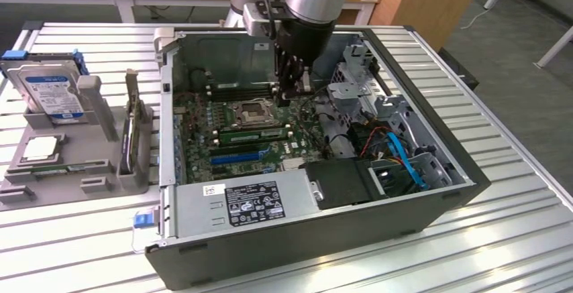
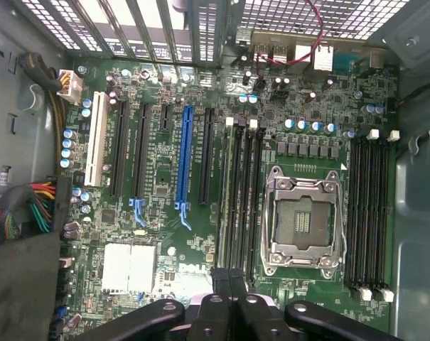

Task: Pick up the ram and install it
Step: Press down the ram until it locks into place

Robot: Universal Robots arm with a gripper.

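Exterior view first: where do we see the gripper [image 1: 294,97]?
— We see it upper centre of the frame, reaching down into the open computer case [image 1: 358,239], its tips just above the motherboard [image 1: 201,122], beside the CPU socket [image 1: 253,112].

— And its fingers?
— We find them pressed together in the wrist view, gripper [image 2: 229,278] over the end of the memory slots [image 2: 242,192] beside the CPU socket [image 2: 302,220]. We see nothing pinched between them.

— Where is the ram [image 1: 255,133]?
— We see a green stick lying seated in a slot at frame centre, just below the socket, apart from the fingertips.

— Elsewhere?
— At left, we see a grey rack [image 1: 98,172] with a hard drive [image 1: 52,92] and a CPU chip [image 1: 40,147]
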